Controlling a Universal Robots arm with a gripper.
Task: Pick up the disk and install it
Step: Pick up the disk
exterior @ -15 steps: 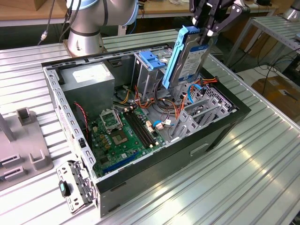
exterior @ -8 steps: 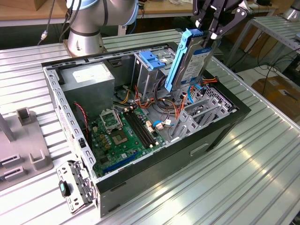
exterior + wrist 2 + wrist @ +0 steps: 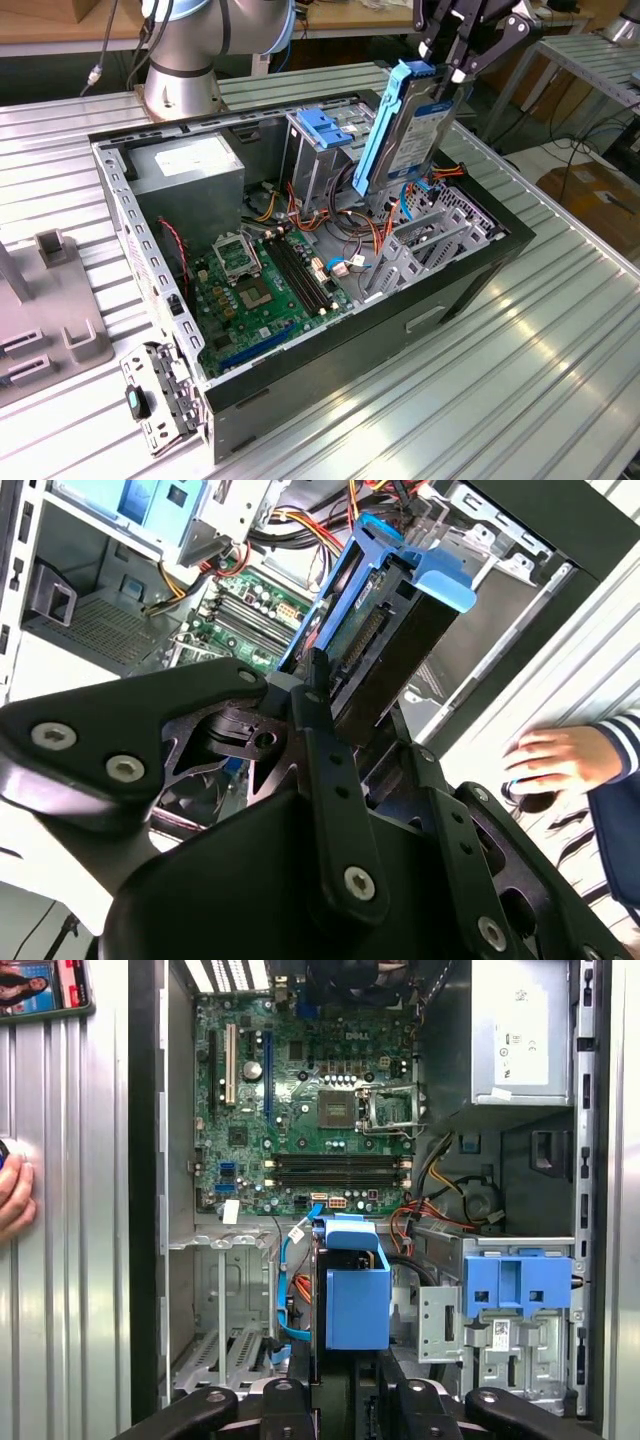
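Gripper (image 3: pixel 355 708) clenched on the disk (image 3: pixel 415 130), held upright just above the empty drive cage (image 3: pixel 432 240). Carrying step under way; seating likely demands rails aligned with that cage.

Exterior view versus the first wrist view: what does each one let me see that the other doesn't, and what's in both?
Exterior view: the arm's base behind the computer case, a grey fixture on the table at the exterior view's left, and the disk seen by its broad face, upright in the gripper above the case.
First wrist view: a person's hand beside the case, and the motherboard seen straight on.
Both: disk, motherboard, power supply and blue bracket.
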